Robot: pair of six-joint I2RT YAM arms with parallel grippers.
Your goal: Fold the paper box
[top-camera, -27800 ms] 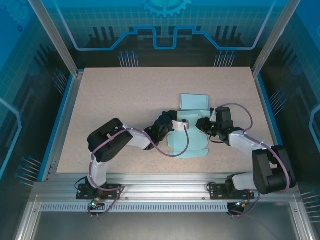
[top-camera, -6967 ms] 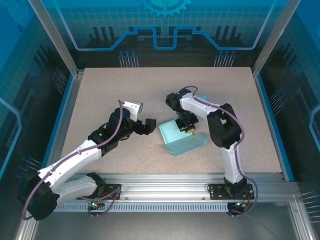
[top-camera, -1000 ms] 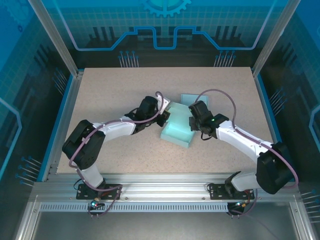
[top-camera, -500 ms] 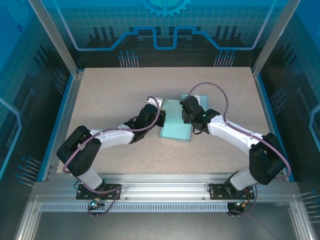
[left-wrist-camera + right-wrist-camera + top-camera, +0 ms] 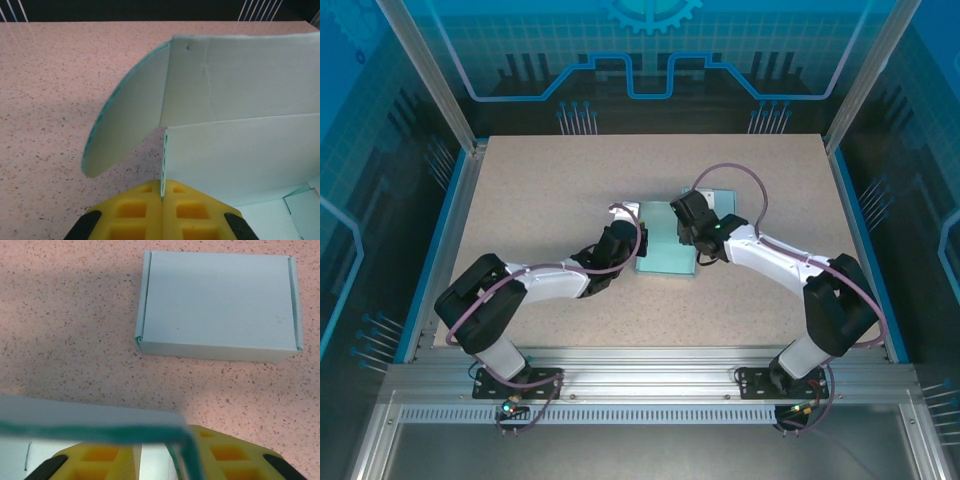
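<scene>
**Sam:** Where is the paper box right now?

**Me:** It sits near the middle of the tabletop, between my two arms. It is only half made. The sides stand up, and a round flap sticks out to the left.

**Sam:** Why are you holding it like that?

**Me:** I think the thin wall would flop down if I let go. So one arm holds it up while the other works on the right side.

**Sam:** What is the left end effector doing?

**Me:** Its yellow fingers are pressed together. They pinch the edge of that wall, right by the fold.

**Sam:** And the right end effector?

**Me:** It is at the right side of the box. Its fingers stand a little apart, with a corner of the wall between them. I cannot tell if they grip the paper or just sit around it.

**Sam:** What is that other blue thing behind?

**Me:** A finished box, closed and lying flat. It is near my box but not touching it.
</scene>
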